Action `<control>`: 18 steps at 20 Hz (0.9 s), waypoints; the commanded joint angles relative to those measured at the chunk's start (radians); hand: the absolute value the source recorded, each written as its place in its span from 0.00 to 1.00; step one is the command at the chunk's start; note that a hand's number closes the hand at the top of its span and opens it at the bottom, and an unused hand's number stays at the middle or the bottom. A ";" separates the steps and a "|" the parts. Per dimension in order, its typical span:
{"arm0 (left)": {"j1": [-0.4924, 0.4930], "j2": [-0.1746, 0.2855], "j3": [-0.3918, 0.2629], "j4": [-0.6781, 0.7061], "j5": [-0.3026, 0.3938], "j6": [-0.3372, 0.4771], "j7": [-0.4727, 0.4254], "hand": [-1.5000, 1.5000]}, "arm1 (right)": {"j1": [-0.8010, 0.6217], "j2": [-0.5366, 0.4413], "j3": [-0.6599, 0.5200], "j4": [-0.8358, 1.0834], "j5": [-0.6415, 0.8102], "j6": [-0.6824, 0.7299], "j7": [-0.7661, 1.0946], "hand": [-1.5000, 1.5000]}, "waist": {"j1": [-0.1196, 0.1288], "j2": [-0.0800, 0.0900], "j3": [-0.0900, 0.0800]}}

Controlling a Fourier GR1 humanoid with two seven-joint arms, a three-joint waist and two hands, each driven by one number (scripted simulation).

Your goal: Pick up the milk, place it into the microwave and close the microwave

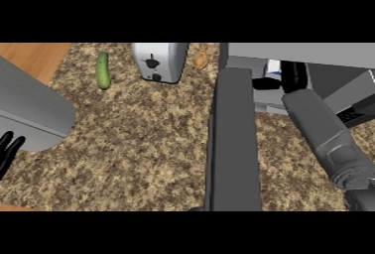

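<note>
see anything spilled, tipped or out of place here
Nothing stands out. The cucumber and toaster sit apart on the counter, no spill shows, and the microwave door is open only because the right hand is holding the milk inside.

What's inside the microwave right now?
The right hand is inside the microwave, curled round the milk. The hand covers most of the milk, and the microwave's top hides the rest of the cavity.

Place: you are looking down at a kitchen.
Surface: a speckled, stone-like surface (139,149) fills your view.
Appliances: toaster (159,60) at the far middle; microwave (307,52) at the far right, its door (234,149) open.
Food: a cucumber (103,70) lies far left.
</note>
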 commanded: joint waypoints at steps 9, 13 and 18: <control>0.012 -0.052 -0.112 -0.003 -0.038 -0.048 -0.001 0.00 | 0.093 0.061 -0.144 -0.014 -0.161 0.297 -0.167 0.00 | -0.054 -0.029 -0.003; -0.037 -0.067 -0.161 -0.018 -0.056 -0.015 0.039 1.00 | 0.117 0.016 -0.163 -0.002 -0.185 0.427 -0.165 0.00 | -0.070 -0.034 -0.003; -0.025 -0.086 -0.260 -0.020 -0.084 0.019 0.055 1.00 | 0.196 0.066 -0.182 -0.014 -0.220 0.567 -0.252 0.00 | -0.086 -0.043 -0.004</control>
